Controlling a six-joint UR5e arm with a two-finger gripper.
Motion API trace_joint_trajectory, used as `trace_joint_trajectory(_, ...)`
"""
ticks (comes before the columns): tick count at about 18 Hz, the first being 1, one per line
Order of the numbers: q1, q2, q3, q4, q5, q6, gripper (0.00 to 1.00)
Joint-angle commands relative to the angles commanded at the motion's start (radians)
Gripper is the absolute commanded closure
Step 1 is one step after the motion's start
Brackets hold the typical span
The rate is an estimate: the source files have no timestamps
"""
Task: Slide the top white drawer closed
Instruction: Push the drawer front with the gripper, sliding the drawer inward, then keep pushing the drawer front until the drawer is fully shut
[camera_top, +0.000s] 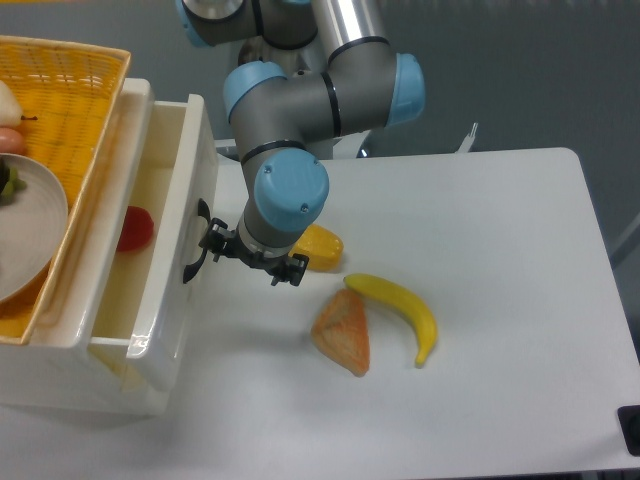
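Note:
The top white drawer (178, 300) sticks out partway from the white cabinet at the left, its front panel facing right with a black curved handle (193, 240). A red object (135, 228) lies inside it, partly hidden under the cabinet top. My gripper (245, 262) is well above the table, pressed up against the drawer's front panel at the handle. Its black fingers are small and partly hidden by the wrist, but they are open.
A yellow wicker basket (70, 100) with a grey plate (30, 215) rests on the cabinet. On the table lie a yellow block (318, 248), an orange wedge (343, 333) and a banana (400, 310). A black object (630, 428) is at the bottom right corner.

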Motion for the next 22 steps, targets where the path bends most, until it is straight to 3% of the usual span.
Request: trace_joint_trajectory(22,-0.048,0.003,0.002,0.008,-0.020,0.002,0.00)
